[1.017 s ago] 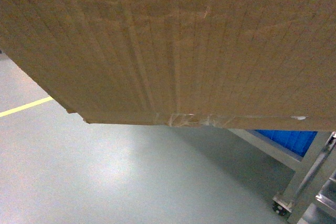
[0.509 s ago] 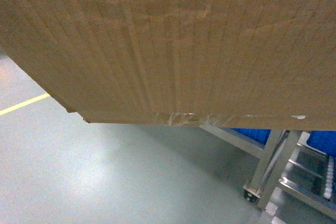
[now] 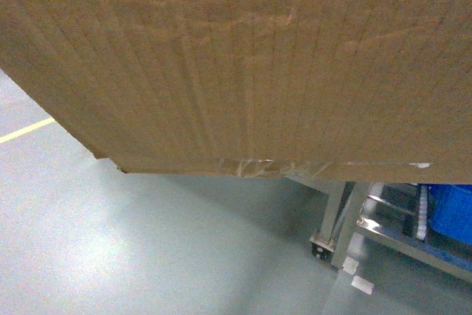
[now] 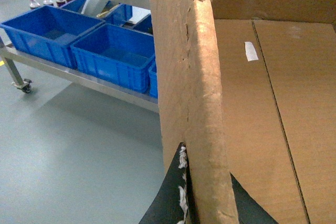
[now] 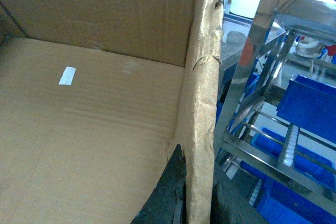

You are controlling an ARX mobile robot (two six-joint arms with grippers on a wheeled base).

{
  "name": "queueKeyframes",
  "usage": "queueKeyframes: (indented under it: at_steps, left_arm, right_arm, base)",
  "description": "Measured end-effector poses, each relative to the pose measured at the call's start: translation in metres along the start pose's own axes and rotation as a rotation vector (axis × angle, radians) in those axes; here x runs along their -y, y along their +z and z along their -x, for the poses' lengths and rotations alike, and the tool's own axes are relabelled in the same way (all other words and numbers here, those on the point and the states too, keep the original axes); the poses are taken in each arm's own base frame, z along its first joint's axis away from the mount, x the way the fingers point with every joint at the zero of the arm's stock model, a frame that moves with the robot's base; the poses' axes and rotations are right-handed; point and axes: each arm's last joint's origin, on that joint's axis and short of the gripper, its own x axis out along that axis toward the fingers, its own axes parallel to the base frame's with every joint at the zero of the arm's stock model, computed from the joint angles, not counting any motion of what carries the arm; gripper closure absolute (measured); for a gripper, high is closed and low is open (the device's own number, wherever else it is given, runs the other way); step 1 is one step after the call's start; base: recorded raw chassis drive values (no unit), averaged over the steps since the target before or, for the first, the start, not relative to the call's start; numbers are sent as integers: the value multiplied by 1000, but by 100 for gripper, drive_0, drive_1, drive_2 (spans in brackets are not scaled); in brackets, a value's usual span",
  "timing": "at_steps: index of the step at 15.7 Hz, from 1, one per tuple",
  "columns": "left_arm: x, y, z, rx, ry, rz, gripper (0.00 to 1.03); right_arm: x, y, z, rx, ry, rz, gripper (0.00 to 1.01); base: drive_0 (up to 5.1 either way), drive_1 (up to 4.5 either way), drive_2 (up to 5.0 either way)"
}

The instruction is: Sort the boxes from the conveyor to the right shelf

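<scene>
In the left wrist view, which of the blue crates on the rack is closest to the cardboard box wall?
The right-hand front crate, whose right end runs behind the cardboard box wall. Its neighbour sits further left, well clear of the box.

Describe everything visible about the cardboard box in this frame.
The cardboard box is large, brown and corrugated, held off the floor, filling the head view. Clear tape crosses its bottom seam. Its top is open with clean edges; a white sticker lies inside. The left pincer and right pincer each clamp a side wall.
</scene>
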Motion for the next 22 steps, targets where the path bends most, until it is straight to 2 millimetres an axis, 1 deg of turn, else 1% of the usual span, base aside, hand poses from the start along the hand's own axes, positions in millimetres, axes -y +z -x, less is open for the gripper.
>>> queueKeyframes:
  at_steps: [14,19,22]
  left_arm:
    - [0,0,0,-2,-2,-1,99]
    - [0,0,0,-2,-1,-1,99]
    - [0,0,0,-2,-1,-1,99]
  right_arm:
    - [0,-1,0,-3,-3,1,97]
    - [0,-1,0,-2,-2,1,97]
    - [0,-1,0,-2,-2,1,97]
  base:
    - [-131,-131,-131]
    - [-8,-8,-8]
    - [-183,-183,-183]
